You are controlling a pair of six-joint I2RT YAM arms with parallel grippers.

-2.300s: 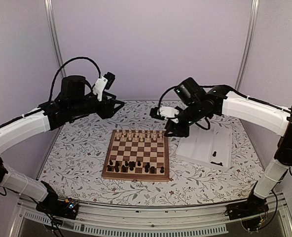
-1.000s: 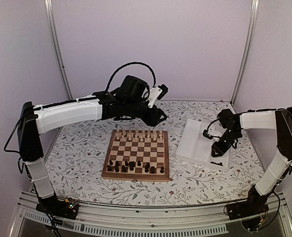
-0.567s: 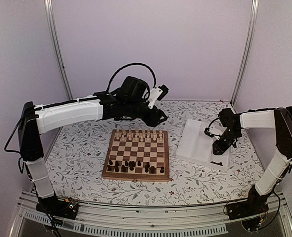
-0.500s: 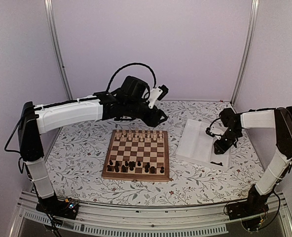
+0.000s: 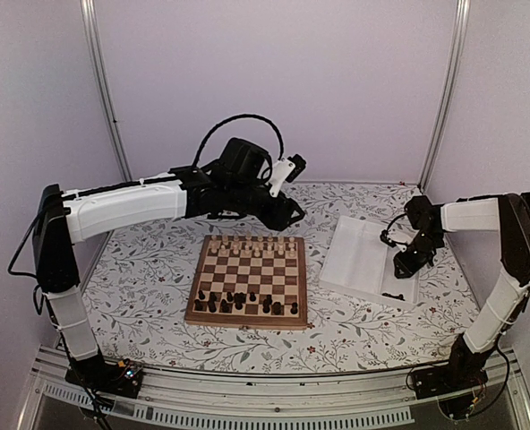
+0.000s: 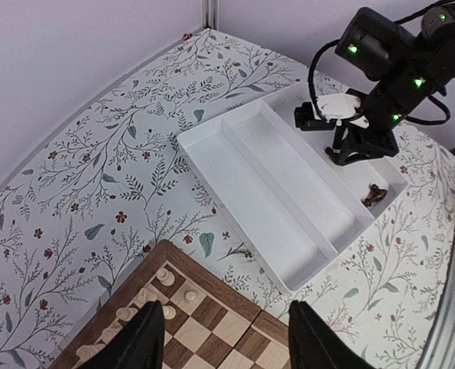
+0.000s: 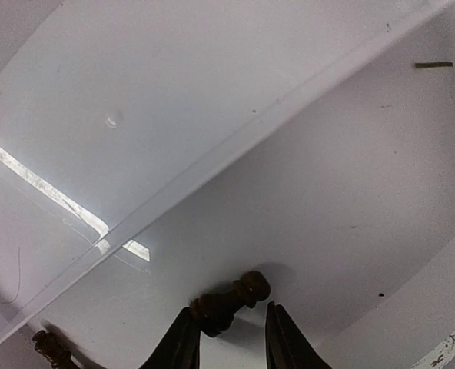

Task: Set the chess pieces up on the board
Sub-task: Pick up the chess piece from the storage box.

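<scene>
The board lies mid-table. Several dark chess pieces stand on its two near rows. My right gripper is down in the right compartment of the white tray. In the right wrist view its jaws are open around a dark pawn lying on the tray floor. The pawn touches the left finger, with a gap to the right finger. Another dark piece lies nearby. My left gripper hovers open and empty over the board's far right corner.
Pale cream chessmen fill the board's far rows. A few dark pieces lie at the near end of the tray's right compartment. The tray's other compartments show nothing. Purple walls enclose the flowered table.
The right gripper has shifted slightly right and back inside the tray, its jaws narrowing a little. Earlier it came from the board's corner. The left arm swung over the board's far edge, then stayed still.
</scene>
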